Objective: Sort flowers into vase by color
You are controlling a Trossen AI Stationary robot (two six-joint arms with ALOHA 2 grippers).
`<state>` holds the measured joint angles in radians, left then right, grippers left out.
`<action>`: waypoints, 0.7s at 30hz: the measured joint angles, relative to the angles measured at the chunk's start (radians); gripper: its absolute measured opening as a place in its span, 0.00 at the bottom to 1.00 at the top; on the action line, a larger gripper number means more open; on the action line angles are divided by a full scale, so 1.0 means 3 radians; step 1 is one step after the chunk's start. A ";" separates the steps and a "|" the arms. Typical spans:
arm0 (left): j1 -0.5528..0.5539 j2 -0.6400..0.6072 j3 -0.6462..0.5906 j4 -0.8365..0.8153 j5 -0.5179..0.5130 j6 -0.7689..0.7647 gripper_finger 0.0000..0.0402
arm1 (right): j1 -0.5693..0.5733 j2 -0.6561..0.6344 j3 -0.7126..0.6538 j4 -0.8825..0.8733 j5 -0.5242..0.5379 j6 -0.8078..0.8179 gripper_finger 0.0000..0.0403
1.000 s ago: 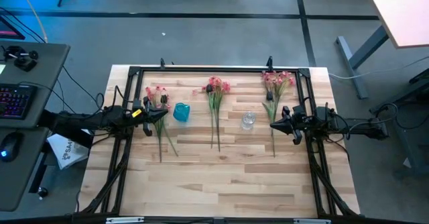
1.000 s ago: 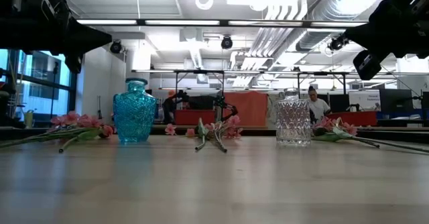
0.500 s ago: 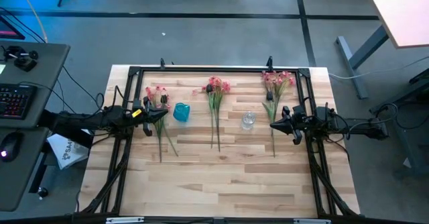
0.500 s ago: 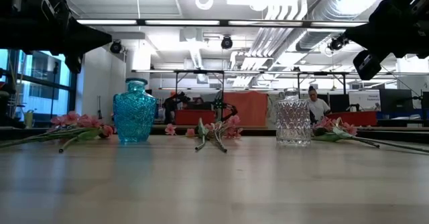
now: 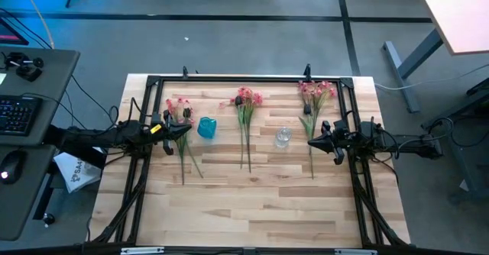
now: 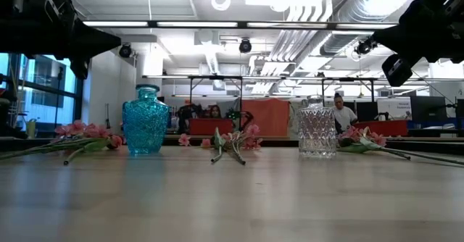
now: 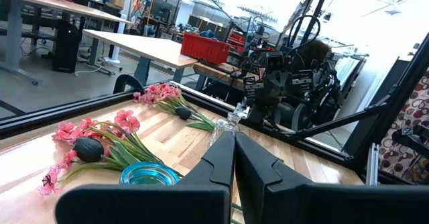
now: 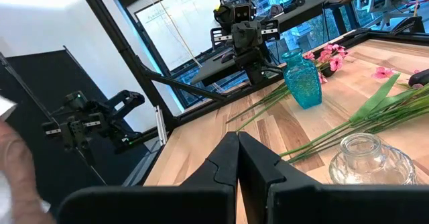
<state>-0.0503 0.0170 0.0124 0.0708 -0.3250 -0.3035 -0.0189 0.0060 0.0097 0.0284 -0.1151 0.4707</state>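
Note:
Three bunches of green-stemmed flowers lie flat on the wooden table, their heads toward the far edge: left bunch (image 5: pixel 180 114), middle bunch (image 5: pixel 245 114), right bunch (image 5: pixel 313 102). They hold pink blossoms and near-black tulips (image 7: pixel 88 148). A blue glass vase (image 5: pixel 206 127) stands upright between the left and middle bunches. A clear glass vase (image 5: pixel 283 137) stands between the middle and right bunches. My left gripper (image 7: pixel 234 135) is shut and hangs in the air over the left bunch's stems (image 5: pixel 188 130). My right gripper (image 8: pixel 237 137) is shut and hangs over the right bunch's stems (image 5: pixel 309 142).
A black metal frame (image 5: pixel 229 79) runs along the table's far edge and both sides. Bare wood fills the near half of the table (image 5: pixel 252 209). A desk with a keyboard (image 5: pixel 15 114) stands beyond the left edge. People sit in the room behind (image 6: pixel 341 115).

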 joint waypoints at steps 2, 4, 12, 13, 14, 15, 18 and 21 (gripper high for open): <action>0.0001 -0.0001 0.0000 0.0000 -0.0001 0.0000 0.00 | 0.0000 0.0000 0.0000 0.0000 0.0000 0.0000 0.00; 0.0000 -0.0001 0.0000 0.0001 0.0000 0.0000 0.00 | 0.0000 0.0001 0.0001 0.0000 -0.0001 0.0000 0.00; 0.0000 -0.0001 0.0000 0.0000 0.0001 0.0000 0.00 | 0.0000 0.0001 0.0000 0.0302 0.0202 0.0757 0.00; 0.0001 -0.0001 0.0000 0.0000 0.0000 0.0000 0.00 | 0.0000 0.0001 0.0000 0.0470 0.0365 0.1043 0.00; 0.0000 -0.0001 0.0000 0.0000 0.0000 -0.0001 0.00 | 0.0000 -0.0001 0.0000 0.0616 0.0578 0.1320 0.00; 0.0000 -0.0001 0.0000 0.0000 0.0000 0.0000 0.00 | 0.0000 -0.0002 0.0000 0.0744 0.0774 0.1579 0.00; 0.0000 -0.0001 0.0000 0.0001 0.0000 0.0000 0.00 | -0.0001 0.0019 0.0000 0.1040 0.1302 0.1744 0.00; 0.0000 -0.0001 0.0000 0.0001 -0.0001 -0.0001 0.00 | -0.0001 0.0146 0.0012 0.1482 0.1400 0.1883 0.00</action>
<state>-0.0502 0.0166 0.0124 0.0711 -0.3252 -0.3038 -0.0193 0.0498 0.0133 0.4730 0.3048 1.0356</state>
